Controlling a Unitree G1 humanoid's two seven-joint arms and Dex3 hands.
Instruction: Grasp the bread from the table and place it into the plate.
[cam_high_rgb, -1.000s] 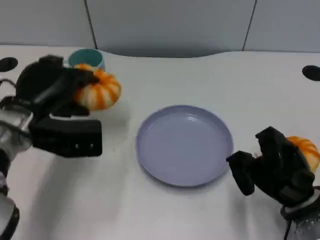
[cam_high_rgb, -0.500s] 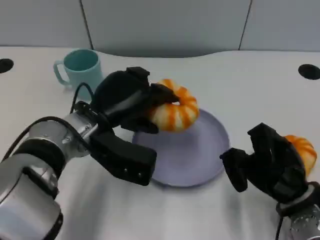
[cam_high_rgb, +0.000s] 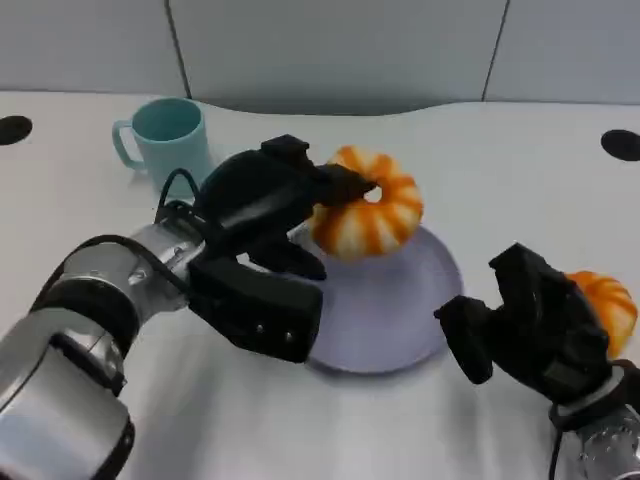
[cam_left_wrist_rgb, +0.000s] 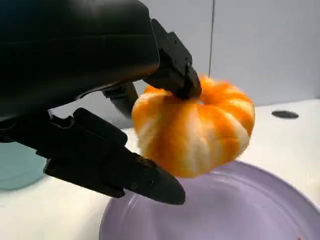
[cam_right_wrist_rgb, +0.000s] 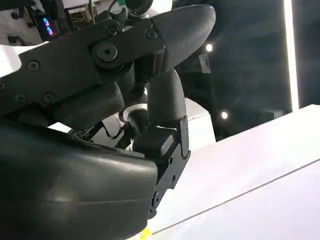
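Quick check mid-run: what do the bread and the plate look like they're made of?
Bread: looks like a soft foam or plastic replica, matte, with too-even orange and cream stripes; real bread can't be ruled out. Plate: likely plastic or melamine, smooth lavender with a soft sheen and thin rim.

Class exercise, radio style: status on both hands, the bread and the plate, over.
Left hand holds bread above plate, not yet down. Right hand beside plate, grip unclear; second bread behind it. Nothing blocking plate.
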